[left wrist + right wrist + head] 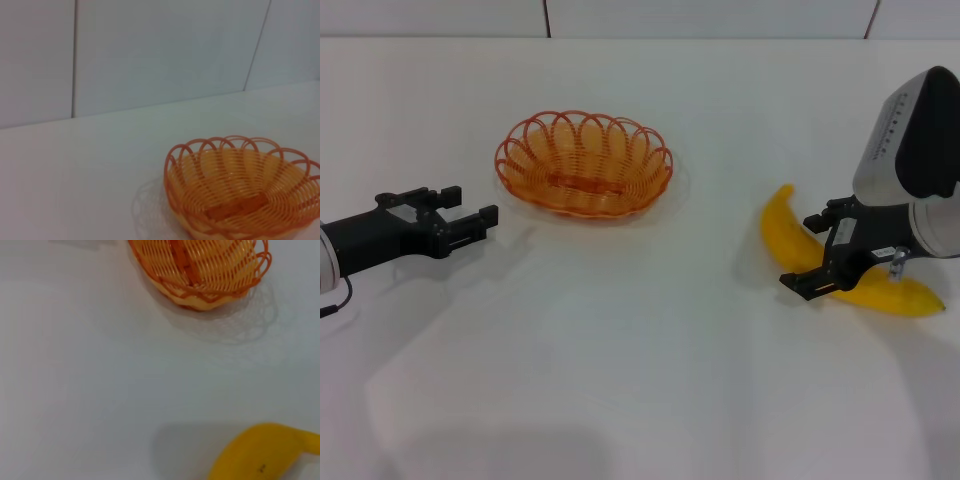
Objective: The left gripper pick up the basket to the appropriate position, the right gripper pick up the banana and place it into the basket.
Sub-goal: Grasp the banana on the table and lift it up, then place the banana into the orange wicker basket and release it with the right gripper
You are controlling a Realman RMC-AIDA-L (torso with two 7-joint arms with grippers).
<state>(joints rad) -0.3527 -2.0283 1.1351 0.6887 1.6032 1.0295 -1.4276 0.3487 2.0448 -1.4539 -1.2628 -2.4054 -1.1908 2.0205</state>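
Between the right gripper's [827,262] spread fingers sits the banana [798,248], ungrabbed; left gripper [470,222] spread beside empty basket [584,165], nothing lifted yet.

Left gripper [475,222] lies low and level, fingers parted. Right gripper [817,258] angles downward, fingers spread.

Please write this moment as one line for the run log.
left gripper: open, beside basket, apart | right gripper: open, around banana | basket: empty, on table
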